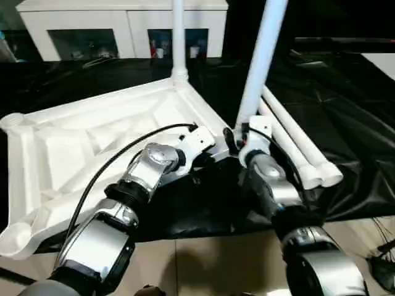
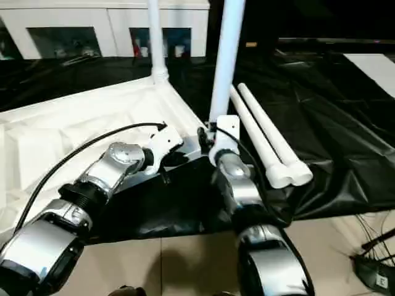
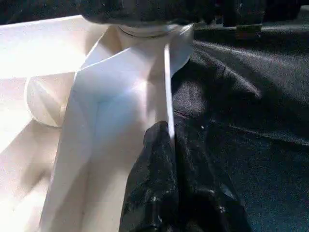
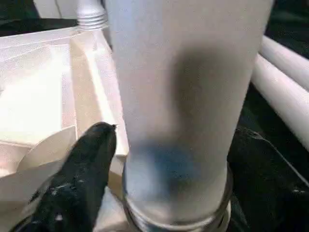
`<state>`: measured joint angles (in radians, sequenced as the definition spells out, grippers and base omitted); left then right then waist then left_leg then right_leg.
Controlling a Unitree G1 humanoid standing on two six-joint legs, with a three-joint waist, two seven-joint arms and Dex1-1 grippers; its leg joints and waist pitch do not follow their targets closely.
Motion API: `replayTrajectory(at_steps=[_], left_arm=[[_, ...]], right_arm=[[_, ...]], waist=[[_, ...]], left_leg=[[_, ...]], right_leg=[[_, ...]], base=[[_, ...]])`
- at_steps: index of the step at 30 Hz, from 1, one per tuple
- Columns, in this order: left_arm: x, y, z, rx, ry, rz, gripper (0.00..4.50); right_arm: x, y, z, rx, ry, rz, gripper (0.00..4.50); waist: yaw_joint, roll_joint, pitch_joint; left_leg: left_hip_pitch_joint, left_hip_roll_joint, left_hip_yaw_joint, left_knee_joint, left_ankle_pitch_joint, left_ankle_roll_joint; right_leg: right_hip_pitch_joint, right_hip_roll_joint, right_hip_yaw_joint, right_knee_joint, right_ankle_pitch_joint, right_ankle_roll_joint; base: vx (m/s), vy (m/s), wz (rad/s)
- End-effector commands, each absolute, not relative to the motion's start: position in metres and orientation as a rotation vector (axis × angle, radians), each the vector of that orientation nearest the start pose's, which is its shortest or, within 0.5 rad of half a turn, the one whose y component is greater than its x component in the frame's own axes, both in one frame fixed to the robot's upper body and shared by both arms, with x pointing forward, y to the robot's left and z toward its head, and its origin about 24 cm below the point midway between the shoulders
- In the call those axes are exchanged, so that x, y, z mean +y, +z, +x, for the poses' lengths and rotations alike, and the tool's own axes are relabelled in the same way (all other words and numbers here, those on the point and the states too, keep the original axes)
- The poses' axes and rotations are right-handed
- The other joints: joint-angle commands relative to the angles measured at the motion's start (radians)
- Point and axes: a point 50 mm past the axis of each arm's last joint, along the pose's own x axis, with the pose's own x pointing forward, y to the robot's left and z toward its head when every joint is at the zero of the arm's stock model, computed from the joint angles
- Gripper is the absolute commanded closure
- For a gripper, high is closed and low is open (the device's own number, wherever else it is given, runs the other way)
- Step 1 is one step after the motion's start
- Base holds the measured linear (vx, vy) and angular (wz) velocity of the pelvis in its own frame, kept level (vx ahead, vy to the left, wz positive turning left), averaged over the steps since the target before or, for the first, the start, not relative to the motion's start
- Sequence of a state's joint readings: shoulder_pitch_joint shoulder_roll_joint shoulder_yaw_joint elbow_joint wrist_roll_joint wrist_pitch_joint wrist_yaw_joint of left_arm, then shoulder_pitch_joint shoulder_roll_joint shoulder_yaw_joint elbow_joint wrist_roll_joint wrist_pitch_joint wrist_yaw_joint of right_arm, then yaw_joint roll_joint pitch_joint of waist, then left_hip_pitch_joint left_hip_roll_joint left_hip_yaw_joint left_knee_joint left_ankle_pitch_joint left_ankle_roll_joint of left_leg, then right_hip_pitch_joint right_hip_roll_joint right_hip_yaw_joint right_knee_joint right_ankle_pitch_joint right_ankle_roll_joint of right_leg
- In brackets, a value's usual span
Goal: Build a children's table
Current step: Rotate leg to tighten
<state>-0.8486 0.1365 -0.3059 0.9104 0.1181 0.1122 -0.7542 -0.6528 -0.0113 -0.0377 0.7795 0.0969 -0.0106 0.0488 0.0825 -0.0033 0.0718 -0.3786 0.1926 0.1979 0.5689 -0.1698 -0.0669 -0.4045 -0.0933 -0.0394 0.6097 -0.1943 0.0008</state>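
The tabletop [image 1: 92, 148] lay underside-up on the black surface [image 1: 345, 123]. The right claw [image 4: 169, 159] gripped an upright leg [image 1: 262, 55] at its near corner; the left claw [image 3: 166, 140] pinched the rim. Two legs [image 1: 296, 145] lay at 3 o'clock.

Both head eyes look forward and down over the forearms at the tabletop [image 1: 92, 142] on the black-sheeted table [image 1: 345, 117]. Each wrist camera sits very close, the left to the rim, the right to the near corner socket's upright leg [image 4: 178, 96], toward twelve o'clock.
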Motion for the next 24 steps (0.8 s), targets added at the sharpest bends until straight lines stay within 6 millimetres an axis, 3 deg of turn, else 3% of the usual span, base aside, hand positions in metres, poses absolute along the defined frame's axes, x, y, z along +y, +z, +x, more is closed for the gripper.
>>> replayTrajectory(at_steps=[1, 3, 5, 8, 10, 14, 15, 18, 20, 24], left_arm=[[0.061, 0.066, 0.357, 0.309, -1.063, 0.454, 4.50], [0.059, 0.068, 0.357, 0.282, -1.064, 0.441, 4.50], [0.058, 0.076, 0.361, 0.233, -1.028, 0.399, 4.50], [0.057, 0.084, 0.363, 0.179, -1.021, 0.360, 4.06], [0.056, 0.090, 0.364, 0.152, -1.032, 0.341, 3.92], [0.061, 0.096, 0.364, 0.142, -1.037, 0.338, 3.61], [0.066, 0.099, 0.365, 0.152, -1.013, 0.330, 3.55], [0.088, 0.107, 0.369, 0.193, -0.922, 0.329, 3.39], [0.105, 0.113, 0.373, 0.225, -0.837, 0.317, 3.11], [0.172, 0.129, 0.376, 0.234, -0.520, 0.347, 2.95]], right_arm=[[-0.109, 0.066, 0.360, 0.100, 0.200, 0.021, 0.75], [-0.114, 0.070, 0.355, 0.081, 0.214, 0.002, 0.75], [-0.123, 0.077, 0.340, 0.051, 0.230, -0.030, 0.75], [-0.126, 0.079, 0.330, 0.039, 0.230, -0.031, 0.69], [-0.127, 0.081, 0.323, 0.031, 0.242, -0.042, 0.69], [-0.125, 0.083, 0.316, 0.035, 0.282, -0.069, 0.69], [-0.124, 0.083, 0.313, 0.043, 0.295, -0.073, 0.69], [-0.125, 0.083, 0.308, 0.064, 0.323, -0.089, 0.69], [-0.124, 0.080, 0.307, 0.085, 0.355, -0.101, 0.69], [-0.117, 0.072, 0.306, 0.147, 0.450, -0.148, 0.69]], waist=[[0.002, -0.009, -0.075], [0.009, -0.012, -0.084], [0.024, -0.008, -0.080], [0.018, -0.006, -0.081], [0.021, 0.004, -0.082], [0.016, 0.000, -0.081], [0.016, 0.003, -0.081], [0.009, -0.005, -0.081], [0.007, -0.002, -0.081], [0.002, -0.005, -0.080]], left_leg=[[0.013, 0.027, -0.012, -0.056, -0.109, 0.078], [0.016, 0.029, -0.012, -0.052, -0.086, 0.092], [0.020, 0.032, -0.011, -0.052, -0.093, 0.098], [0.015, 0.030, -0.012, -0.055, -0.131, 0.084], [0.018, 0.031, -0.013, -0.055, -0.150, 0.066], [0.013, 0.030, -0.014, -0.055, -0.153, 0.053], [0.012, 0.029, -0.015, -0.055, -0.151, 0.050], [0.009, 0.029, -0.017, -0.054, -0.130, 0.051], [0.013, 0.028, -0.014, -0.051, -0.129, 0.051], [0.011, 0.029, -0.015, -0.051, -0.120, 0.045]], right_leg=[[0.052, -0.042, 0.032, -0.059, 0.018, -0.221], [0.055, -0.044, 0.031, -0.053, 0.056, -0.228], [0.052, -0.041, 0.032, -0.057, 0.066, -0.217], [0.050, -0.045, 0.032, -0.059, 0.024, -0.215], [0.049, -0.046, 0.033, -0.061, 0.007, -0.222], [0.052, -0.044, 0.032, -0.058, 0.029, -0.213], [0.054, -0.044, 0.032, -0.056, 0.031, -0.213], [0.060, -0.043, 0.030, -0.049, 0.047, -0.217], [0.055, -0.041, 0.031, -0.051, 0.027, -0.218], [0.054, -0.036, 0.030, -0.048, 0.019, -0.213]], base=[[0.000, 0.000, 0.00], [0.000, 0.000, 0.00], [0.000, 0.000, 0.00], [0.000, 0.000, 0.00], [0.000, 0.000, 0.00], [0.000, 0.000, 0.00], [0.000, 0.000, 0.00], [0.000, 0.000, 0.00], [0.000, 0.000, 0.00], [0.000, 0.000, 0.00]])
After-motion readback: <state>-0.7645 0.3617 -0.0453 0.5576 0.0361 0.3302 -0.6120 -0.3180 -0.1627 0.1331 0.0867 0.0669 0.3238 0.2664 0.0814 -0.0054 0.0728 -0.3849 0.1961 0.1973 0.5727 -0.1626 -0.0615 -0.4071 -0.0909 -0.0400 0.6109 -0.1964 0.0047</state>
